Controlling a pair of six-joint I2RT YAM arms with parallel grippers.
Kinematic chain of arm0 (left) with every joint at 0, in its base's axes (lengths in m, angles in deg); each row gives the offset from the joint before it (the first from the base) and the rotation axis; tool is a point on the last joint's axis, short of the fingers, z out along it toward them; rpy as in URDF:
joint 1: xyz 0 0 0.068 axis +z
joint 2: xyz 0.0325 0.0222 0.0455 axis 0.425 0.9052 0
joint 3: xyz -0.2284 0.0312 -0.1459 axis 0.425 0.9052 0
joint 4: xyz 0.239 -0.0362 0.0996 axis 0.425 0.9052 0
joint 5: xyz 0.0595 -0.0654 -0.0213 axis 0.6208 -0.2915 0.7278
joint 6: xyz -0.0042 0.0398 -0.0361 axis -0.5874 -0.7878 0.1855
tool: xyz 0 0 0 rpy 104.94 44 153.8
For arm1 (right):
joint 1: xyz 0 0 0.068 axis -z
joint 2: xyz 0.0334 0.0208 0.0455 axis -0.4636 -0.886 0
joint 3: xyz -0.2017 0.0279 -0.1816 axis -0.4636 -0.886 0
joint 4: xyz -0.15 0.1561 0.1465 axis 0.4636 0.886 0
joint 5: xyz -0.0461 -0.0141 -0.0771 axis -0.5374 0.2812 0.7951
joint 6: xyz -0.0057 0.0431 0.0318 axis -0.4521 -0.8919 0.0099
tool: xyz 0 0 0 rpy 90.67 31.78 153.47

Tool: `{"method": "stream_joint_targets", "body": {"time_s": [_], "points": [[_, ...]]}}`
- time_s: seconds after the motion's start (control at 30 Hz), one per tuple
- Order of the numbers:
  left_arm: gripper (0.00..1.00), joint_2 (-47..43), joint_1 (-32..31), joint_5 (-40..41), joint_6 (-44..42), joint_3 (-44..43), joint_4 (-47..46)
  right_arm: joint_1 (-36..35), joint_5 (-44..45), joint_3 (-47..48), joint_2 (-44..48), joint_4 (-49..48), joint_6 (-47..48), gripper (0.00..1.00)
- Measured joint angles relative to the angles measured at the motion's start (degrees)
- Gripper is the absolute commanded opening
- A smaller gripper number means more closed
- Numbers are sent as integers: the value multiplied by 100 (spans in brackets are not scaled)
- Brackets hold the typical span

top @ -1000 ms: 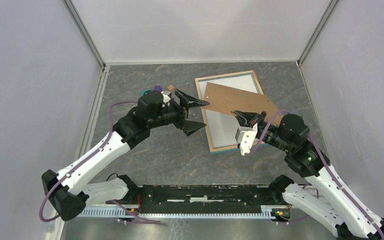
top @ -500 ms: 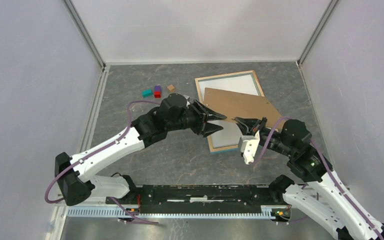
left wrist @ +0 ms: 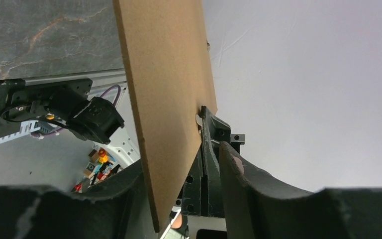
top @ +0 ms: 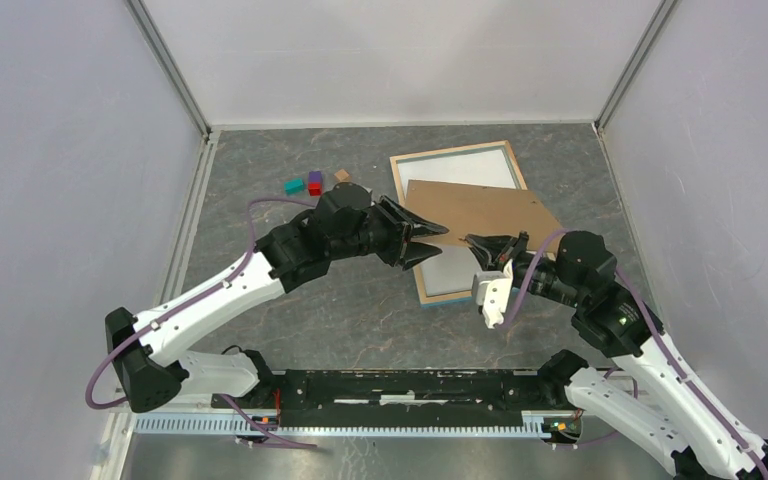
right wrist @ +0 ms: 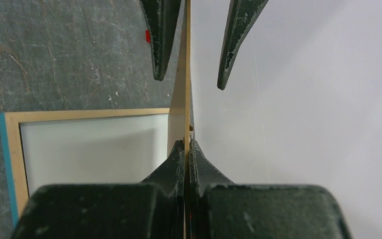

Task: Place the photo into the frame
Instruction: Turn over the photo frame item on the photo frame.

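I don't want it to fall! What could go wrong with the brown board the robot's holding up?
The right gripper pinches the brown board by one thin edge, so it might slip or tilt. The left gripper straddles the same edge, open; closing could knock it. Dropped, it would hit the frame underneath.

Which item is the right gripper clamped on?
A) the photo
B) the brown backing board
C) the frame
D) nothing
B: in the right wrist view the right gripper is pinched shut on the thin edge of the backing board, while the frame lies flat on the table beneath it.
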Motion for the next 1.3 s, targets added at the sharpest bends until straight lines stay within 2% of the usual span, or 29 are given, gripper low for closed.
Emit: {"method": "stream_joint_targets", "body": {"time_s": [0.1,0.23,0.33,0.6,0.7,0.77,0.87,0.93,1.0,1.1,1.17,1.2,1.3], "points": [[36,9,0,83,0,-153,122,0,-37,114,-87,17,72,0],[34,72,-11,208,-28,-404,389,0,-15,249,-155,-9,166,0],[28,138,-11,345,-129,-649,671,0,-20,337,-229,-20,262,0],[2,142,286,595,-444,-1069,997,0,-74,522,-719,-520,369,0],[2,59,542,516,-605,-1049,876,-28,-63,522,-955,-942,387,1],[2,-85,756,400,-804,-903,643,-57,-35,511,-1137,-1329,426,10],[2,-350,1104,192,-1187,-562,245,-149,-31,385,-1379,-1932,525,13],[2,-501,1440,-11,-1436,-323,13,-190,-33,284,-1556,-2293,586,21],[2,-605,1805,-107,-1652,-44,-293,-184,35,251,-1755,-2509,605,37],[2,-621,2280,-35,-1958,372,-723,-175,223,122,-2009,-2959,483,66],[2,-501,2527,129,-2245,619,-966,-170,376,-170,-2057,-3539,345,80],[2,-411,2601,192,-2358,673,-1073,-168,407,-361,-2050,-3792,256,97],[2,-31,2719,260,-2715,848,-1528,-162,490,-802,-2052,-4133,-9,98]]}}
